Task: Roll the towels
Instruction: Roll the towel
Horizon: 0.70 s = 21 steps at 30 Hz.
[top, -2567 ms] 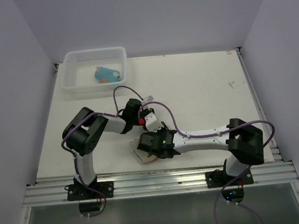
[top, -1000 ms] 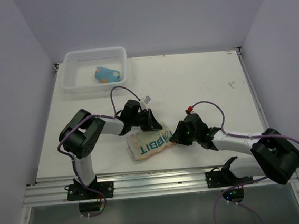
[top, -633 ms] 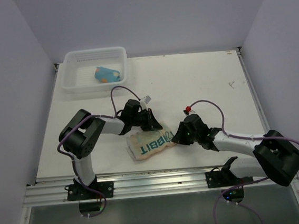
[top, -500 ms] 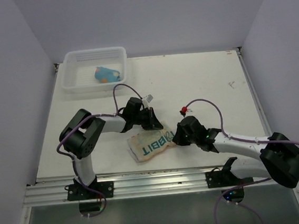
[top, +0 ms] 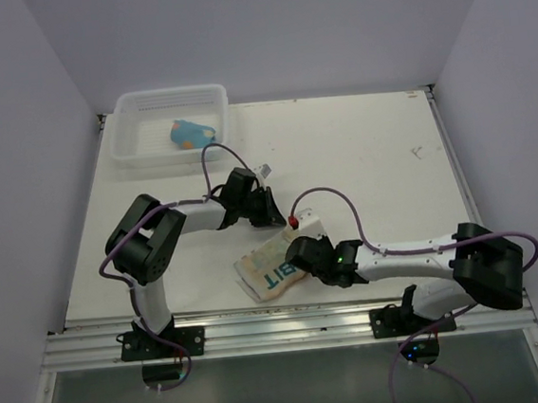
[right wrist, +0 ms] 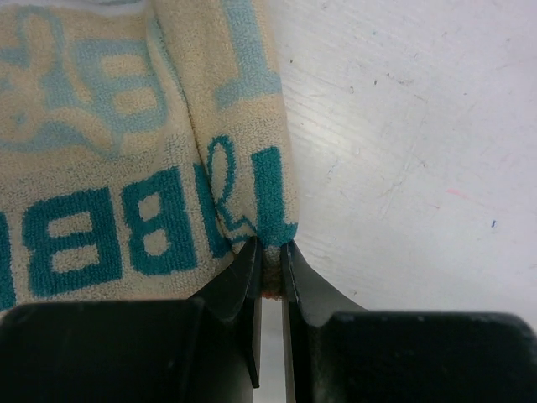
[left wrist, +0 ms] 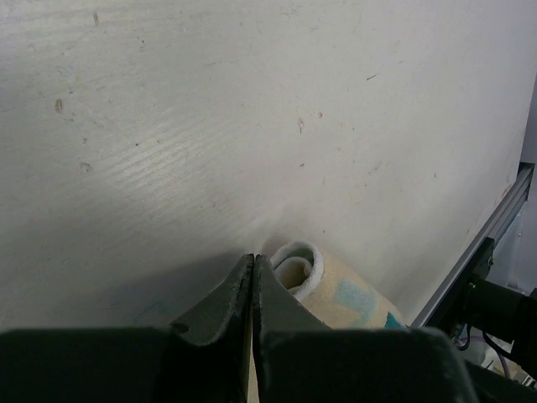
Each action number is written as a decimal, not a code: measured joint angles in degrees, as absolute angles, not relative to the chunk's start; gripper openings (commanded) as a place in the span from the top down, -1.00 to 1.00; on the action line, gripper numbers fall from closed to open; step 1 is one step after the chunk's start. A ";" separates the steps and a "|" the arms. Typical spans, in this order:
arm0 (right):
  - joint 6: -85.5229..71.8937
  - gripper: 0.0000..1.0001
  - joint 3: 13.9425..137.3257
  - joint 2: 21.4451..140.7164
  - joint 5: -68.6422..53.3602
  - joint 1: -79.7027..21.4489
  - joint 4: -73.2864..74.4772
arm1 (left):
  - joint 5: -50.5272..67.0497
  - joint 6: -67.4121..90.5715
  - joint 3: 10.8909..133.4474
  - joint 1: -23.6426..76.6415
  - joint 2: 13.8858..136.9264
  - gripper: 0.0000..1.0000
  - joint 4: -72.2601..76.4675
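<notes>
The cream towel [top: 262, 269] with teal "RABBIT" lettering lies near the table's front, its right part folded over to the left. My right gripper [top: 300, 253] is shut on a fold of its edge; the right wrist view shows the cloth [right wrist: 126, 168] pinched between the jaws of the right gripper [right wrist: 270, 252]. My left gripper [top: 273, 217] is shut and empty just behind the towel. In the left wrist view the left gripper [left wrist: 252, 257] rests next to the curled towel end [left wrist: 300, 263]. The light blue towel [top: 192, 133] lies bunched in the basket.
The white slatted basket [top: 146, 154] stands at the table's back left corner. The table's metal front rail [top: 291, 328] runs just below the towel. Purple cables loop over both arms.
My right gripper has shut on the cream towel, carrying its right edge over the lettering. My left gripper has shifted slightly back, staying by the towel's far end.
</notes>
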State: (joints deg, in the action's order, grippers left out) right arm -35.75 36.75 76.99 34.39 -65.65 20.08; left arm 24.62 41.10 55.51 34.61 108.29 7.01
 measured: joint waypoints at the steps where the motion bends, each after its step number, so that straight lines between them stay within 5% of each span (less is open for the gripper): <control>1: -35.51 1.00 38.00 78.50 36.05 -66.74 20.99 | 24.60 41.06 55.51 34.61 108.27 0.89 6.72; 21: -36.84 1.00 59.72 107.44 60.60 -85.34 42.00 | 23.09 39.29 55.46 32.21 103.42 0.89 2.46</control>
